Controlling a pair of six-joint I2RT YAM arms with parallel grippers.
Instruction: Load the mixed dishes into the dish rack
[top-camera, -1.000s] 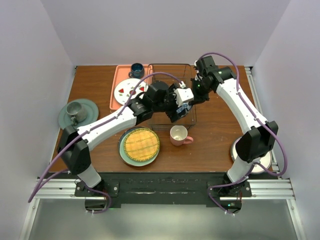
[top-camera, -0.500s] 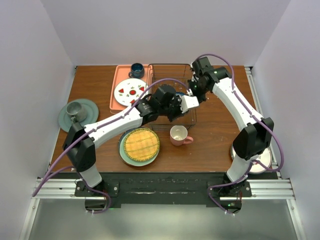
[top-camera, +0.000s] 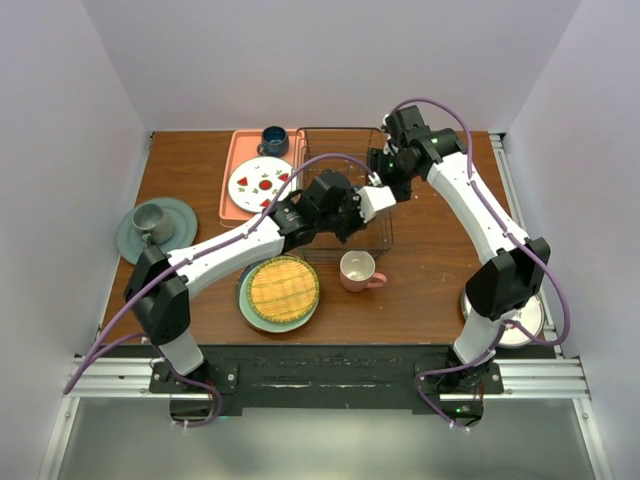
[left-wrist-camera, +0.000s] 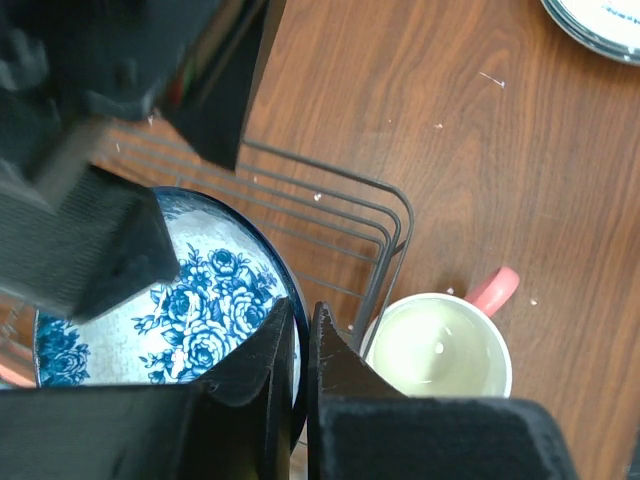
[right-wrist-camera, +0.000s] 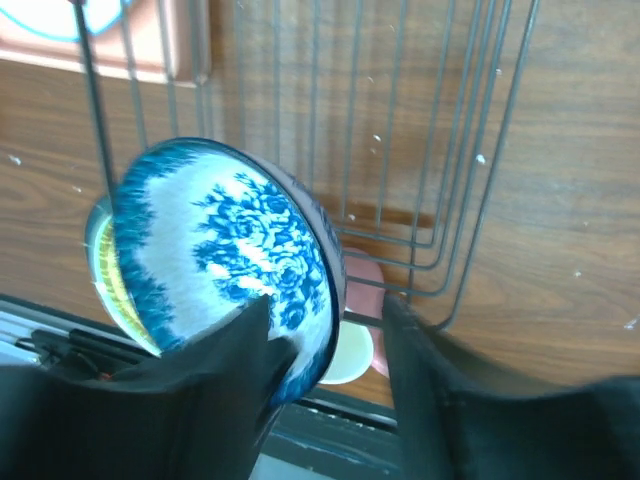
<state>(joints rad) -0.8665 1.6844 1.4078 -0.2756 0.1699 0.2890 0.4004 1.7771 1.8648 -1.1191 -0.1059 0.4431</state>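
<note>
You are passing the bowl (left-wrist-camera: 215, 300) from one arm to the other, I think. It hangs tipped on its edge in the air, over the near corner of the rack (left-wrist-camera: 385, 225).

Your left gripper (left-wrist-camera: 303, 335) is pinched tight on the bowl's rim. Your right gripper (right-wrist-camera: 328, 315) has its fingers apart, with the rim between them but not squeezed (so the left one seems to carry the bowl alone).

For the next move, take the right arm away without bumping the bowl. Then bring the bowl down slowly into the rack with the left arm, so it does not knock the wires.

The bowl is round and deep, hard and shiny like china. It is white inside with blue flowers and has a dark blue rim. It looks smooth, so a thin pinch on the rim could slip.

The rack is made of thin dark wire, bent round at the corner, with gaps between the wires. The mug (left-wrist-camera: 440, 345) is pink, smooth and empty. It stands on the brown wooden table (left-wrist-camera: 450, 150), just outside the rack's corner.
</note>
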